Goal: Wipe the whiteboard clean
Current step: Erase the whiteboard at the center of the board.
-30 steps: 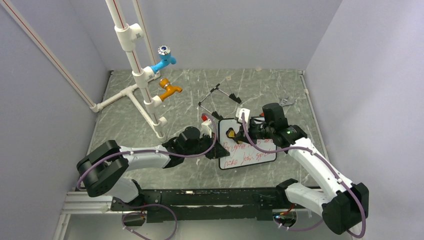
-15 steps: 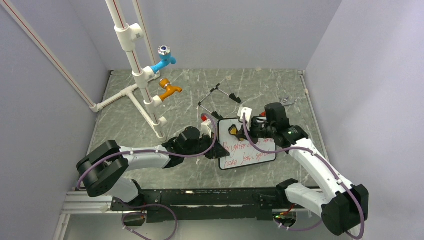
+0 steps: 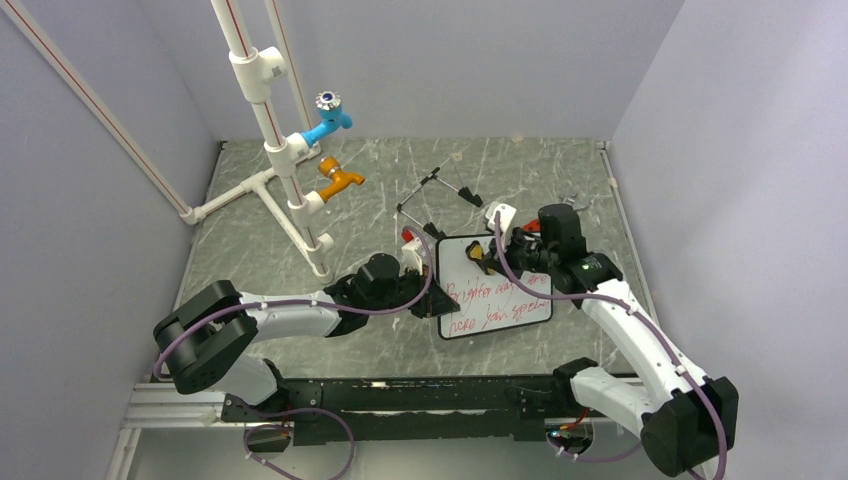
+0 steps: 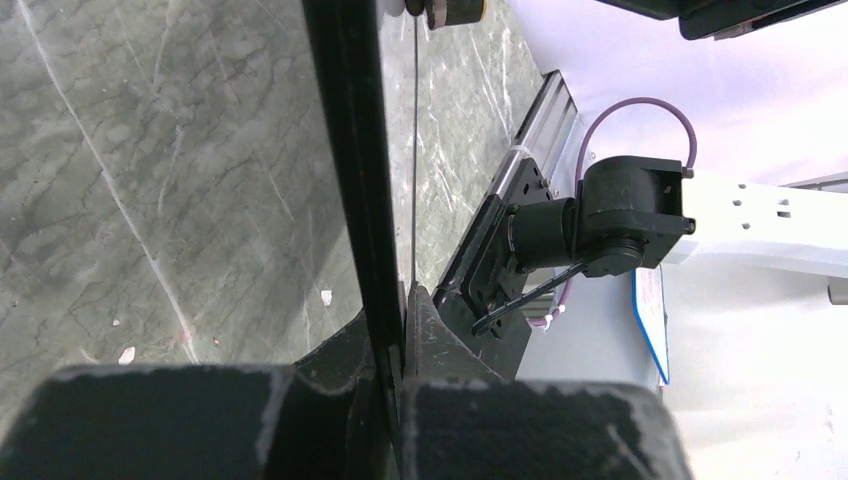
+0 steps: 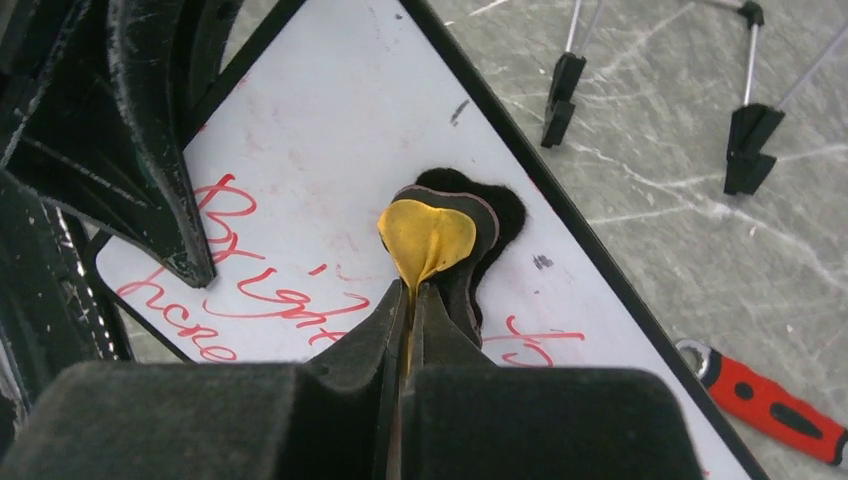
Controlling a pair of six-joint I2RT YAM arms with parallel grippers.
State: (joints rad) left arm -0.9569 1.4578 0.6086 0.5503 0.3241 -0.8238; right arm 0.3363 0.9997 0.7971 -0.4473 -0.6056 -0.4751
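Since the whiteboard (image 3: 495,295) at the surface's (image 3: 300,200) middle is judged light, stiff and slick, its left frame edge is pinched by the left gripper (image 4: 398,300) and the eraser (image 5: 428,238) by the right gripper (image 5: 408,295)

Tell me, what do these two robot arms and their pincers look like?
The left arm and right arm have white tubular links between chunky black joints. A thin purple cable loops along each. The right arm carries a small green light. The left gripper and right gripper are black, each with two tapered, scuffed fingers.
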